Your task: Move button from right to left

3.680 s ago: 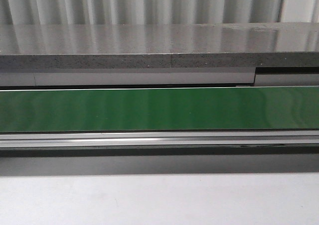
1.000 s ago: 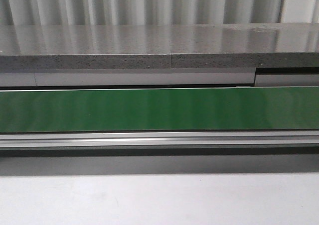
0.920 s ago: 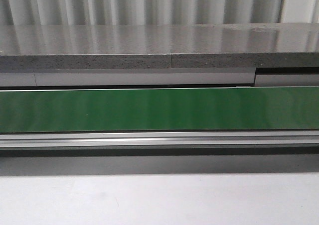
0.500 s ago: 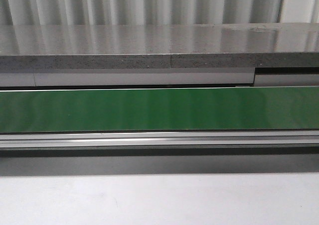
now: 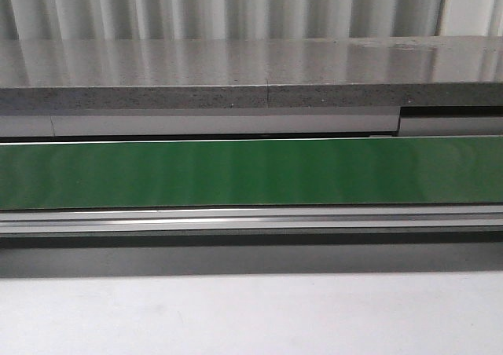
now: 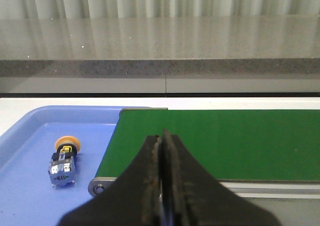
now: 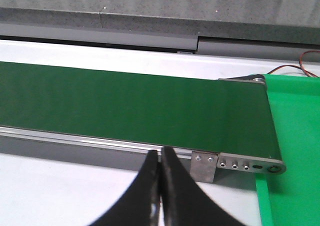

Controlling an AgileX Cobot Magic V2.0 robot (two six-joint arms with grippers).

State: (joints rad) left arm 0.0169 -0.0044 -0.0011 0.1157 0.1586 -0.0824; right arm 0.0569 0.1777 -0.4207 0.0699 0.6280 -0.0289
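Button-wise, the small push-button switch with the round yellow cap and grey blocky body [image 6: 63,162] is lying on its side in the light blue plastic tray [image 6: 22,136], near the tray edge that meets the end of the green conveyor belt [image 6: 215,141]. That tray sits at the left end of the belt, so by my read this one looks already delivered. The front camera shows only bare belt and the grey stone counter [image 5: 251,72] behind, no button anywhere.

Left gripper [image 6: 161,186] is clenched with nothing in it, held level in front of the belt. Right gripper [image 7: 160,191] is also pinched closed and empty, near the belt's right end beside the green tray [image 7: 295,136].

If another button is due on the right, I'd open the right gripper before descending, and grab the grey body rather than the slippery cap.
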